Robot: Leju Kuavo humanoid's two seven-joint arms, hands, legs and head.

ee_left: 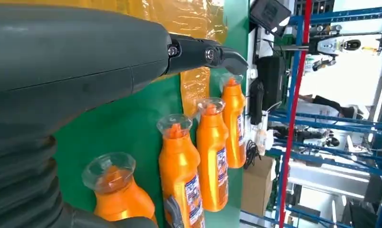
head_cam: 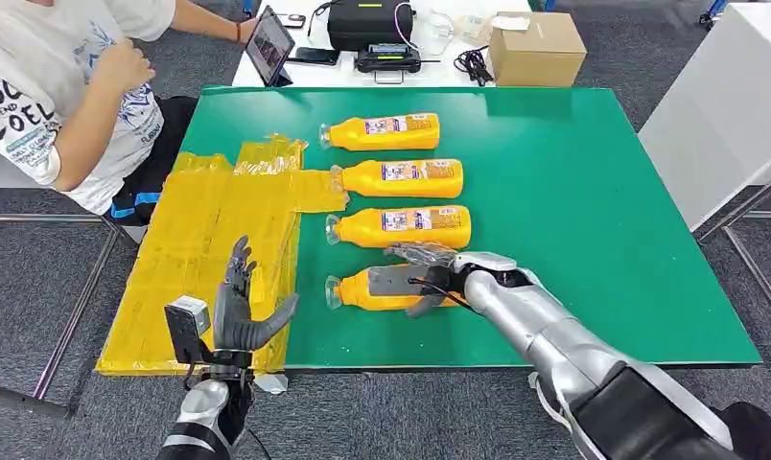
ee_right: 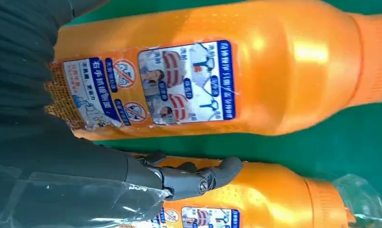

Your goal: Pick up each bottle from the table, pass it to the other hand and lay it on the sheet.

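Four orange bottles lie in a column on the green table, narrow green gaps between neighbours. Right hand covers the nearest bottle, crowding the gap to the next. Yellow sheet bare, just beside the caps; left hand upright over its near edge. Wide bare green right of the column. Seated person at the sheet's far corner.

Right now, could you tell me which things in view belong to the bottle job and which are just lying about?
Part of the job:
four orange bottles in a row
yellow sheet
right hand on the nearest bottle
left hand

Lying about:
cardboard box
tablet
black case
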